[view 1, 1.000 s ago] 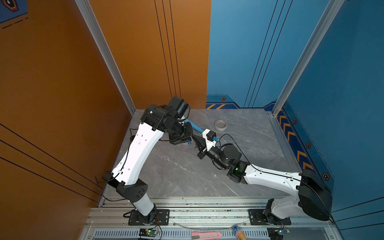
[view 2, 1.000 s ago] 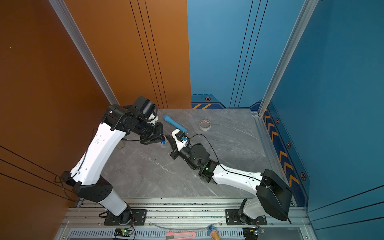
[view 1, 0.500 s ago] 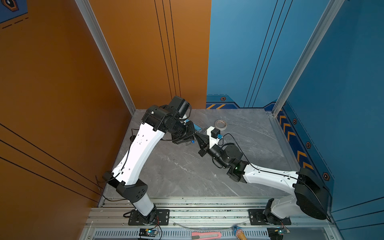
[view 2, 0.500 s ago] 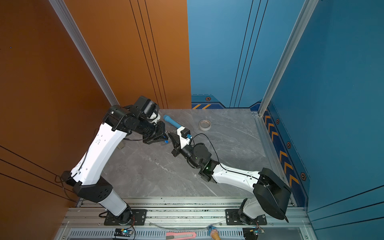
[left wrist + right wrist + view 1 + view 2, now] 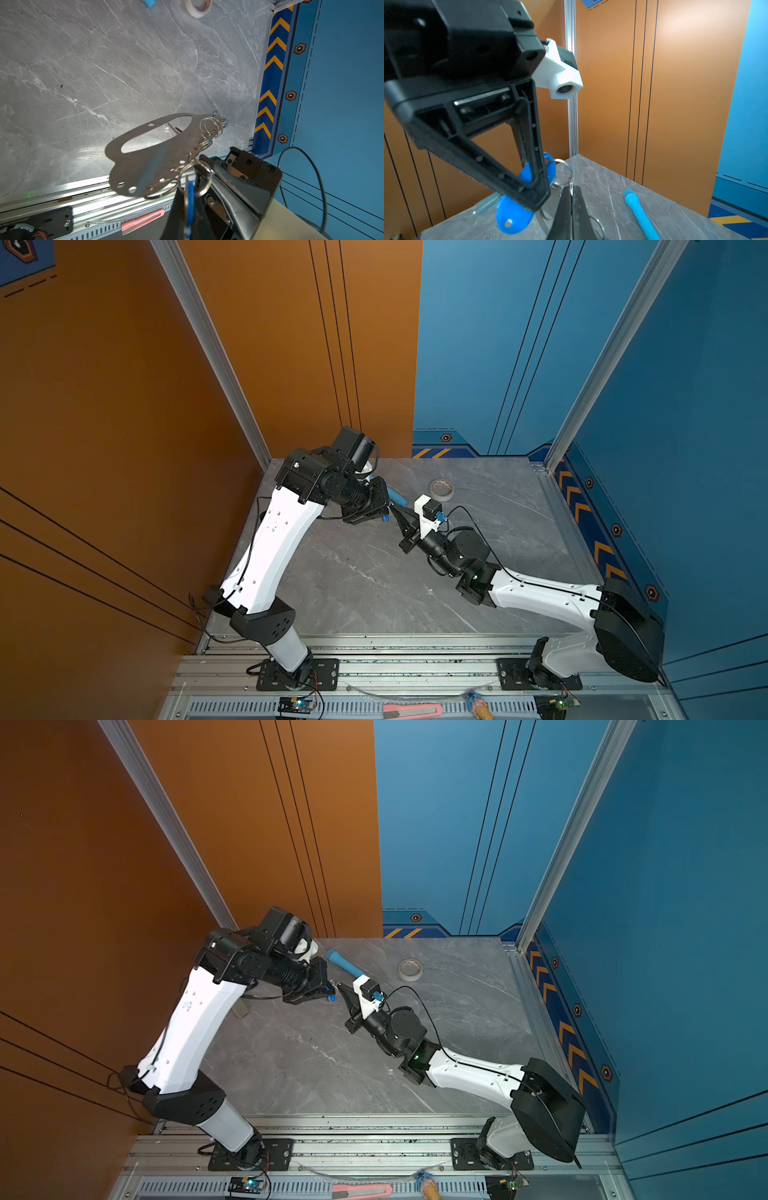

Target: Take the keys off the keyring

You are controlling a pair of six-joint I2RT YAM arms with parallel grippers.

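Clearly, in both top views the left gripper (image 5: 385, 517) and right gripper (image 5: 338, 985) meet above the table's (image 5: 374, 593) middle. Left wrist: the keyring (image 5: 149, 158) hangs aloft, left jaws pinching the blue key tag (image 5: 190, 199). Right wrist: right jaws are pressed on a wire ring (image 5: 571, 185). Best to twist gently, not yank.

Both top views are shot from high overhead, tilted down over the whole tabletop (image 5: 353, 585). Wrist cams are parked close up, roughly facing each other.
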